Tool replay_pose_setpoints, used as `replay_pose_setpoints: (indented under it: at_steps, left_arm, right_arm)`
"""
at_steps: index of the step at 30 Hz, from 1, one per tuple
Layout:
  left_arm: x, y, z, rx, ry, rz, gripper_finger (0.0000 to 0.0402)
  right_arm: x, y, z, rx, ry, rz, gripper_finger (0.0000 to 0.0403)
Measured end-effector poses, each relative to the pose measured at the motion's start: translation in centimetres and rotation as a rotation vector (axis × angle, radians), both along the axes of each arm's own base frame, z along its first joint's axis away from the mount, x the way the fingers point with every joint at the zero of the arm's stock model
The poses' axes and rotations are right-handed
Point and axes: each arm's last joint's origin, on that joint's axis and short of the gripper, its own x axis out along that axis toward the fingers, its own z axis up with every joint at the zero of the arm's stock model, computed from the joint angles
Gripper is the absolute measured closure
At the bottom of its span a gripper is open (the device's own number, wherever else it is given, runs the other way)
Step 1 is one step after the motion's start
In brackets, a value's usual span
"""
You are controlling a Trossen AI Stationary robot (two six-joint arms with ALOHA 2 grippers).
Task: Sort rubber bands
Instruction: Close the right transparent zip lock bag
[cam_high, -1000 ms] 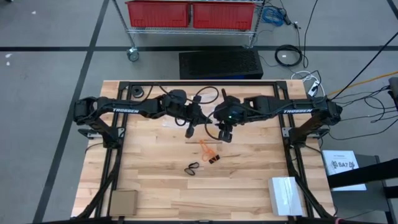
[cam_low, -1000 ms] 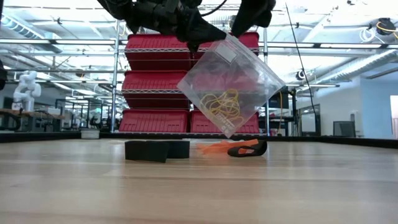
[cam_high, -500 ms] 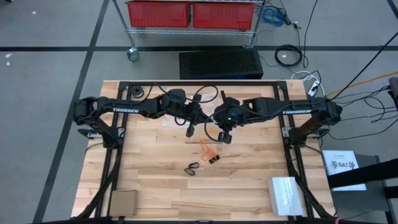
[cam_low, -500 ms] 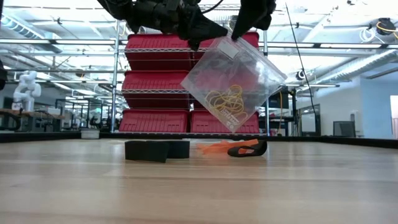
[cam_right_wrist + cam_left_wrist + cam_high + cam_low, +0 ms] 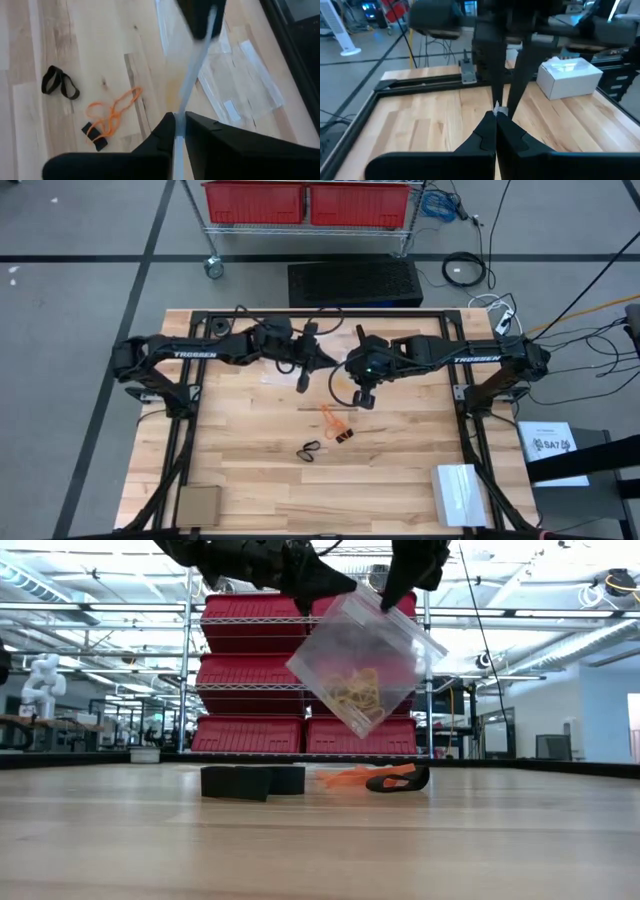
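Both sets of fingers, left fingers [image 5: 335, 582] and right fingers [image 5: 385, 595], pinch the clear bag [image 5: 365, 665] aloft mid-worktop; tan rubber bands [image 5: 357, 695] inside, orange bands [image 5: 334, 418] and black bands [image 5: 309, 448] lying loose below. Probably opening the bag; next, pull its mouth apart.

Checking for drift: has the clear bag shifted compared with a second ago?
Yes. In the low view the clear bag sits slightly higher and more tilted against the red bins; its tan bands now bunch together.

The high view looks straight down on the whole table [image 5: 250, 470], the low view level across it, sharing the orange-red bands [image 5: 335, 418], seemingly blurred low.
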Motion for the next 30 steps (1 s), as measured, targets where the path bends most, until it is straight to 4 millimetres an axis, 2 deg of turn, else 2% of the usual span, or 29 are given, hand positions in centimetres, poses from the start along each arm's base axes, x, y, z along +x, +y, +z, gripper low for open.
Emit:
replay_pose_setpoints:
  at_steps: [11,30]
  left_arm:
    - [-1.5,0.2,2.0,0.018,-0.050,0.019,0.0402]
    - [-1.7,0.3,1.9,0.018,-0.029,0.021,0.0401]
  right_arm:
    - [-0.8,0.0,-0.4,0.024,0.083,-0.034,0.0393]
    - [-1.9,0.0,-0.9,0.040,0.201,-0.069,0.0393]
